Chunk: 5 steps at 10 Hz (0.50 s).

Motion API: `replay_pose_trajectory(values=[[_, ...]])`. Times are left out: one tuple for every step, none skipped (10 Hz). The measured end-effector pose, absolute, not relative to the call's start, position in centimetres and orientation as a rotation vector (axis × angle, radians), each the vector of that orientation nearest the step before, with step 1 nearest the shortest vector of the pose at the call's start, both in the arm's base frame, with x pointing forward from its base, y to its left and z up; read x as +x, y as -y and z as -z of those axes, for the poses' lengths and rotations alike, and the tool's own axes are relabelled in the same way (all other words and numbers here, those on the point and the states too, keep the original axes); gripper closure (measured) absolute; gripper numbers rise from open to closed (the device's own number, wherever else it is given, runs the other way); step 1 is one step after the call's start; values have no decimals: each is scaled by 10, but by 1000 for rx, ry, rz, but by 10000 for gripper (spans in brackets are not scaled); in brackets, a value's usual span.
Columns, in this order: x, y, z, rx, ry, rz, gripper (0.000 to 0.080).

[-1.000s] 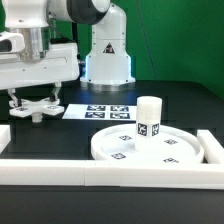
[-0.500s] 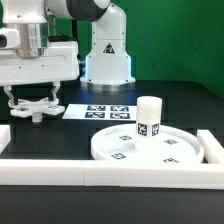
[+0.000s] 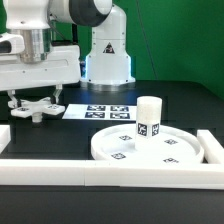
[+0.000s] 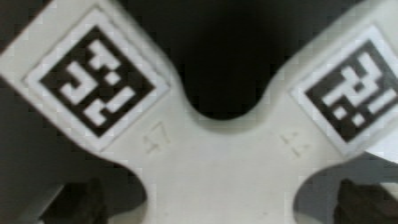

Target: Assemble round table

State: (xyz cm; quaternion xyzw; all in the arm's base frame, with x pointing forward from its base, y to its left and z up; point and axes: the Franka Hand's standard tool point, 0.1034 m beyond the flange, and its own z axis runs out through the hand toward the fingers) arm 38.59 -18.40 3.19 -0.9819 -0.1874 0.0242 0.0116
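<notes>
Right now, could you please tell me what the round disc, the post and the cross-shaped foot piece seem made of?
The round disc: probably rigid white plastic, matte, with an even raised rim. The post: same matte white look, likely plastic. The cross-shaped foot piece: smooth white surface, likely plastic; its black-and-white tags look flat, printed or stuck on.

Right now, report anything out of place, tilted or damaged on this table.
Nothing stands out. The post stands upright on the round disc, the cross-shaped foot piece sits level in the gripper, and no part shows visible damage.
</notes>
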Motion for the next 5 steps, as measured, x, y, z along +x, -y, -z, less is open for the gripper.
replay_pose_trajectory(values=[[386, 184, -32, -3063, 584, -75, 151], [386, 184, -31, -3063, 584, -77, 151], [385, 185, -31, -3063, 585, -78, 151], [385, 186, -30, -3064, 584, -79, 151], [383, 187, -28, -3061, 595, -86, 151]])
